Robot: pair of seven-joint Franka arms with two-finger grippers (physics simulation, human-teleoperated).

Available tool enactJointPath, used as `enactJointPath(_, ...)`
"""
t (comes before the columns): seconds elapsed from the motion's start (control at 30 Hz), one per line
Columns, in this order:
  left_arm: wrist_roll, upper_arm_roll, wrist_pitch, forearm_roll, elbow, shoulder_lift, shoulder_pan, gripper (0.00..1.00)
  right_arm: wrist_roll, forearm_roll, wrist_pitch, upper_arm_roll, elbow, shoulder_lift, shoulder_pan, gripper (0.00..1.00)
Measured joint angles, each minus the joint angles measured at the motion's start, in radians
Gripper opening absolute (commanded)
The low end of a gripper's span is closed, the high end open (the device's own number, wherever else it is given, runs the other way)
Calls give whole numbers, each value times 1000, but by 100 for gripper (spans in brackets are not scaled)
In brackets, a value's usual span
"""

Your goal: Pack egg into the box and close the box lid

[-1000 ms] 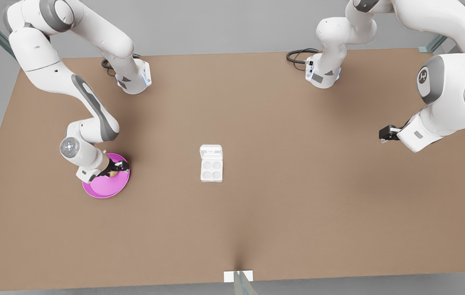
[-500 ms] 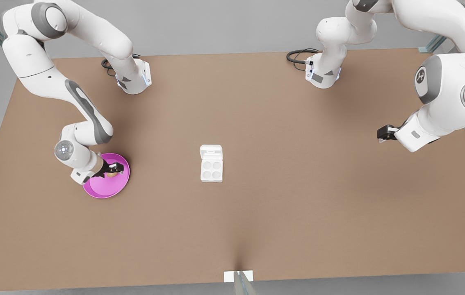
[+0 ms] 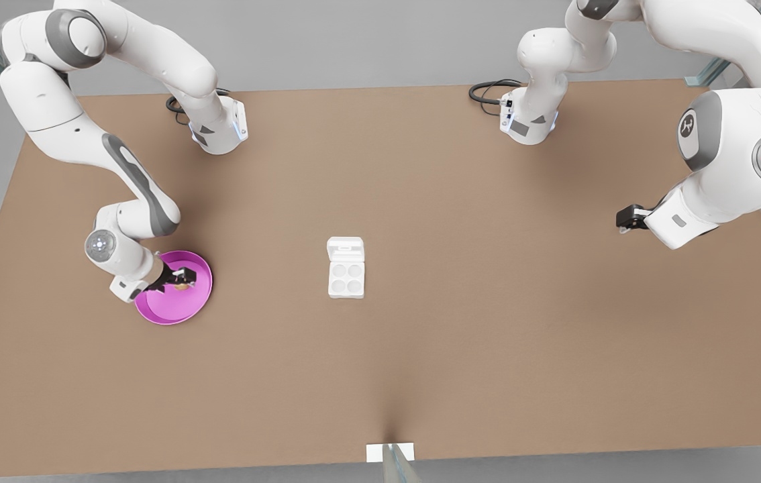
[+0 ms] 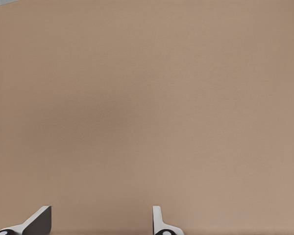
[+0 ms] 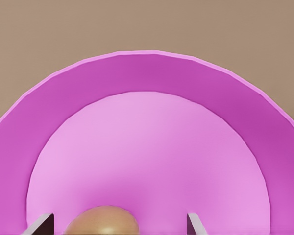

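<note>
Straddling the egg (image 5: 102, 221) on the plate (image 5: 147, 83), our right gripper (image 3: 178, 278) stands wide to pinch it. Our left gripper (image 4: 102, 220) waits wide apart, far from the box (image 3: 346, 279), lid (image 3: 345, 249) open.

Even, bright light — soft shadows under the arms, no glare.

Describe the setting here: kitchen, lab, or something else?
Probably a simulated tabletop test bench, no kitchen: a bare brown table, two arms bolted to its far edge, a white box at centre, and a pink plate holding an egg.
</note>
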Motion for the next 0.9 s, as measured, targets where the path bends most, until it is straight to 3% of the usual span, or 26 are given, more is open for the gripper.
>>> enactJointPath(0.17,0,0,0,0,0,0,0,100,6,-4,0,2,-23,-7,-2,100)
enactJointPath(0.2,0,0,0,0,0,0,0,100,8,-4,0,3,-25,-7,-2,77)
enactJointPath(0.23,0,0,0,0,-2,0,0,100,8,-3,-2,6,-26,-8,-3,47)
enactJointPath(0.3,-1,0,0,0,-6,0,0,100,8,0,-9,10,-27,-8,-2,39)
enactJointPath(0.53,-1,0,1,0,-8,0,0,100,-13,19,-20,34,-18,-11,-2,39)
enactJointPath(0.73,-2,0,1,0,-8,1,0,100,-13,25,-139,266,92,-32,-108,40)
enactJointPath(0.9,-2,0,1,0,-12,1,0,100,21,33,-251,306,225,-25,44,40)
